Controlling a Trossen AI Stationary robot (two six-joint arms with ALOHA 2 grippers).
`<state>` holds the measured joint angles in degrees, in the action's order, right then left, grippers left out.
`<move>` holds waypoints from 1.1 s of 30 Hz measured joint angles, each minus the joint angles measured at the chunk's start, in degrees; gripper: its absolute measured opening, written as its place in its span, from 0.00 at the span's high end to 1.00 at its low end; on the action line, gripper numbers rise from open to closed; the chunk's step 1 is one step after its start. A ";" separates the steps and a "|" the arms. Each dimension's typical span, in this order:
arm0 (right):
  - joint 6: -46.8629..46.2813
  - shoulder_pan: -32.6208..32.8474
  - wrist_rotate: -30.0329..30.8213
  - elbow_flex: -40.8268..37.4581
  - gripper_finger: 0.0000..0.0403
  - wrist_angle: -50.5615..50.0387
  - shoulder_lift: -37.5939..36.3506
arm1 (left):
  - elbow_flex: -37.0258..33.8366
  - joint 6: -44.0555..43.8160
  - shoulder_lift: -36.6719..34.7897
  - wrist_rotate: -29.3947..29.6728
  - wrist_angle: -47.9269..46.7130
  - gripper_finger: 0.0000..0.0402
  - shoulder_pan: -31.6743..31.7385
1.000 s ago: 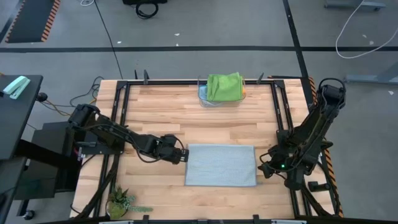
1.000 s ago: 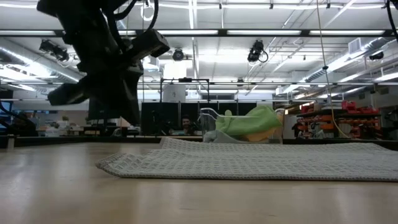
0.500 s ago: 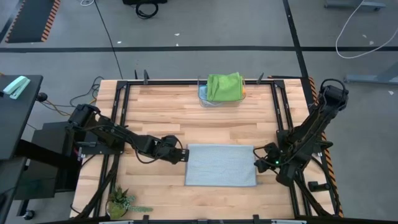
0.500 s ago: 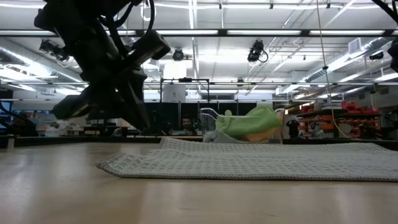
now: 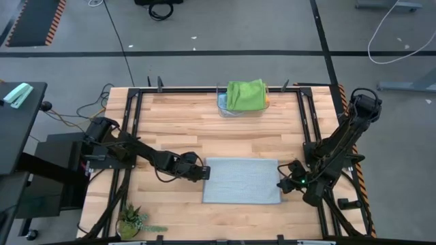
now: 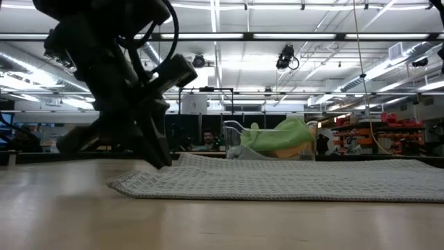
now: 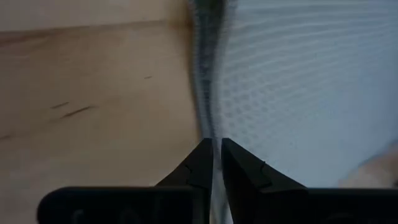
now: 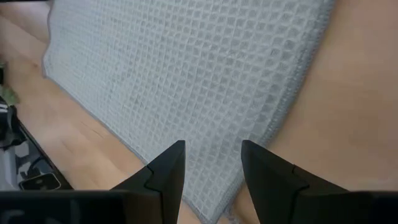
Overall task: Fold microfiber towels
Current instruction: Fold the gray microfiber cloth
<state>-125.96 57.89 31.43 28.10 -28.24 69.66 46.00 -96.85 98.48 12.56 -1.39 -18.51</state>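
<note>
A: Left gripper (image 5: 203, 171) first. From my station I see it low over the bench (image 5: 177, 129), right at the left edge of the light grey towel (image 5: 242, 180). In the left wrist view its fingers (image 7: 198, 167) stand with only a thin slit between them, and the towel's edge (image 7: 208, 74) runs straight toward that slit. I can't tell whether the cloth is pinched there or merely lies beneath them.

B: And the other arm?

A: My right gripper (image 5: 283, 185) sits at the towel's right edge, toward the near corner. The right wrist view shows its fingers (image 8: 165, 168) partly open above the waffle weave (image 8: 186, 81), with the hemmed border just beside them. Nothing is held between them.

B: How does the grey towel lie?

A: Flat on the wood, a rectangle near the front of the bench, roughly centred between the two arms. In the low view it stretches across the bench as a thin sheet (image 6: 277, 184), and the left arm's dark bulk (image 6: 128, 90) comes down to its left end.

B: The rest of the towels?

A: At the far edge of the bench, well apart from the grey one, there's a clear container (image 5: 225, 105) with a bright green towel (image 5: 245, 94) heaped on top. In the low view a bit of yellow-orange cloth (image 6: 288, 147) peeks out under the green (image 6: 277, 133). I see a small potted plant (image 5: 131, 219) at the near left corner.
</note>
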 joint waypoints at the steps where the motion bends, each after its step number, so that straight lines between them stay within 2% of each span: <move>1: -0.01 0.00 0.04 0.00 0.59 0.00 0.12 | -0.01 0.02 0.32 -0.05 -0.10 0.90 0.03; 10: 0.08 0.04 0.02 0.00 0.59 0.74 0.62 | 0.02 7.46 0.52 0.70 0.96 0.85 0.01; 17: 1.28 0.04 0.02 0.00 0.59 0.75 0.62 | 0.02 7.55 0.52 0.70 0.90 0.81 -0.67; 24: 3.19 0.04 0.02 0.02 0.59 0.73 0.62 | 0.02 7.40 0.52 0.71 1.35 0.83 -1.48; 29: 4.25 0.03 0.02 0.02 0.59 0.73 0.62 | 0.02 4.30 0.52 0.30 1.52 0.84 -1.74; 33: 4.53 0.04 0.02 0.04 0.59 0.74 0.61 | 0.02 2.86 0.52 0.29 1.53 0.81 -1.52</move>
<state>-121.43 57.93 31.44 28.14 -27.50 70.27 46.02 -93.99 99.00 12.84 0.15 -20.03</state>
